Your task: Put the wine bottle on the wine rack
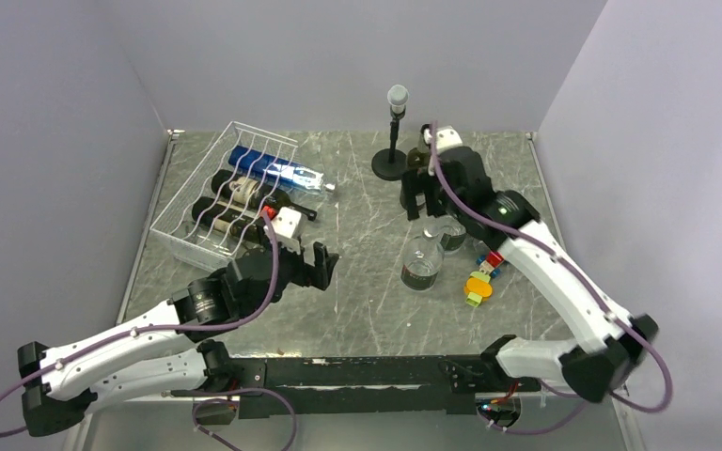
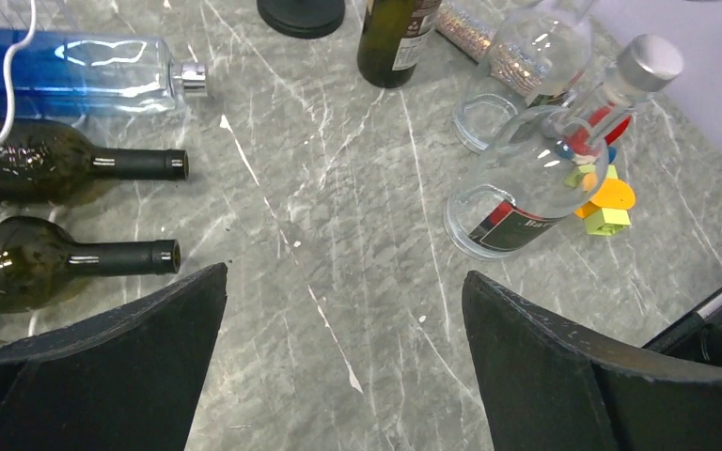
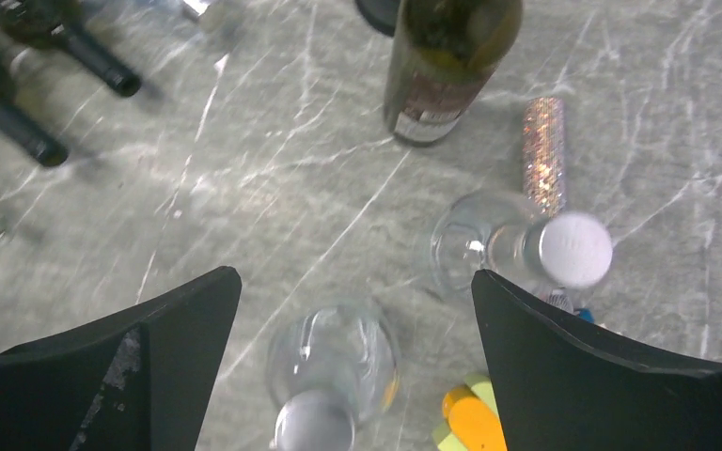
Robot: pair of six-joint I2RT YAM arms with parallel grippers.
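Note:
A dark green wine bottle with a paper label stands upright on the table near the black stand base; the left wrist view shows its lower part. The white wire wine rack sits at the back left. On it lie a blue bottle and two dark wine bottles, necks pointing right. My right gripper is open and holds nothing. It hangs over a clear bottle, short of the upright one. My left gripper is open over bare table beside the rack.
Two clear bottles with silver caps stand mid-table. A colourful toy lies to their right and a glitter tube lies by the upright bottle. A microphone stand rises at the back. Grey walls close in both sides.

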